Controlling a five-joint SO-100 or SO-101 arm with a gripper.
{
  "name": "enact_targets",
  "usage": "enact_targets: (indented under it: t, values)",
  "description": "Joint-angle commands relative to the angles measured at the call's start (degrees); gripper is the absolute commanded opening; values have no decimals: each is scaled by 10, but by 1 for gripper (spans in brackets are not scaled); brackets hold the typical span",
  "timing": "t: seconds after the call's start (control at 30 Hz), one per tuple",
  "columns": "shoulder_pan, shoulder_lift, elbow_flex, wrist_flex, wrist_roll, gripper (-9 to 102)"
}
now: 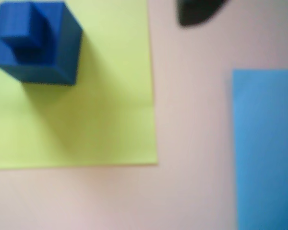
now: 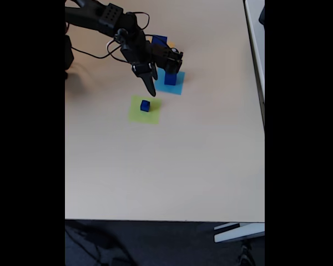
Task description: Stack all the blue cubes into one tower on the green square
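Note:
In the wrist view, a dark-blue cube (image 1: 48,57) stands on the upper left of the lime-green square (image 1: 105,120), with a smaller blue cube (image 1: 19,24) on top of it. The fixed view shows this stack as one small blue shape (image 2: 145,105) on the green square (image 2: 150,115). Another blue cube (image 2: 170,78) stands on the light-blue square (image 2: 177,87). My gripper (image 2: 151,88) hangs point-down just above and behind the green square and holds nothing I can see. Its jaws are partly open. A blurred dark fingertip (image 1: 197,12) shows at the wrist view's top edge.
A dark-blue shape (image 2: 159,40) sits partly hidden behind the arm at the back. The light-blue square (image 1: 266,148) lies right of the green one in the wrist view. The pale table (image 2: 166,166) stretches wide toward its front edge, with cables at the back left.

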Motion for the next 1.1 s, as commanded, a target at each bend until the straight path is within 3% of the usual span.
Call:
enact_targets:
  t: [0.0,1.07]
  values:
    - [8,48,7,-15,-5,29]
    - [50,-55,15,-25,-64,26]
